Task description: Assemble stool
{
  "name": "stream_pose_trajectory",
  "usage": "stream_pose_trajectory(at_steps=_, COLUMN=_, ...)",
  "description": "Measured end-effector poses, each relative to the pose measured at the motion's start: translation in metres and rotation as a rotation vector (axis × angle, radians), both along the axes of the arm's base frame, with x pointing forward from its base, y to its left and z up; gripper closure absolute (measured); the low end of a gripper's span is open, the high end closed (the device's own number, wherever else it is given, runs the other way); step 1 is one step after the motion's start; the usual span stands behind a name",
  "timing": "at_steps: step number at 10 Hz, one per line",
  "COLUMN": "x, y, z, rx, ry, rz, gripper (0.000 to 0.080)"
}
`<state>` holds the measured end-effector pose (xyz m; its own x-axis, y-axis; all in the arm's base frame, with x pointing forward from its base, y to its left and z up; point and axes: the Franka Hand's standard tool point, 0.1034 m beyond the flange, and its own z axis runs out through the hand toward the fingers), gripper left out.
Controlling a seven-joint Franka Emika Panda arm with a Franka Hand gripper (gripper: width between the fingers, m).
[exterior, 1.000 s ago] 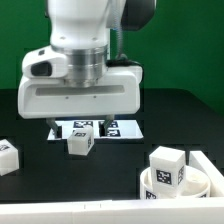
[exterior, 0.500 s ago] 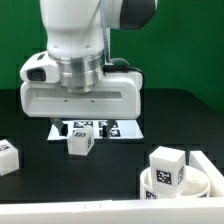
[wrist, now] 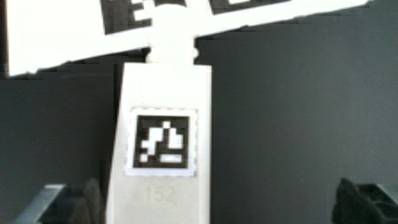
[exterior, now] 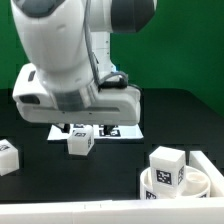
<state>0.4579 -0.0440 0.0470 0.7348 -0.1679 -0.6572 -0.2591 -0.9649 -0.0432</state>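
Exterior view's left: arm (exterior: 68, 62) has leaned there, seemingly over one leg (exterior: 80, 144).

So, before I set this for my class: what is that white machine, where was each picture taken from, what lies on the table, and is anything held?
The white machine is a robot arm. One picture comes from a camera off the arm, the other from a camera on its wrist, looking down past its tool, the two-fingered grasping part. The tool is open and holds nothing. On the table lie stool parts: a white leg block under the arm, shown close up in the wrist picture, another leg at the exterior view's left, and the round seat at its right with a third leg standing in it. The flat marker board belongs to the rig, not the stool.
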Motion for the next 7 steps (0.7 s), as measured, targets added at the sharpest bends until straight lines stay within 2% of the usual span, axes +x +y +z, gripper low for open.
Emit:
stream_pose_trajectory(at_steps=1, x=0.006, y=-0.016, z=0.007, rx=0.018, ry=0.082, rz=-0.021, gripper=0.0151)
stream_pose_trajectory(at_steps=2, x=0.008, y=-0.027, z=0.005, rx=0.036, ry=0.175, rz=-0.022, gripper=0.0151)
stream_pose_trajectory(at_steps=4, x=0.010, y=-0.028, z=0.002, rx=0.053, ry=0.255, rz=-0.016, gripper=0.0151)
stream_pose_trajectory(at_steps=6, x=0.009, y=-0.024, z=-0.001, rx=0.059, ry=0.265, rz=-0.032, gripper=0.0151)
stream_pose_trajectory(at_steps=7, x=0.004, y=-0.016, z=-0.010, rx=0.079, ry=0.301, rz=-0.071, gripper=0.0151)
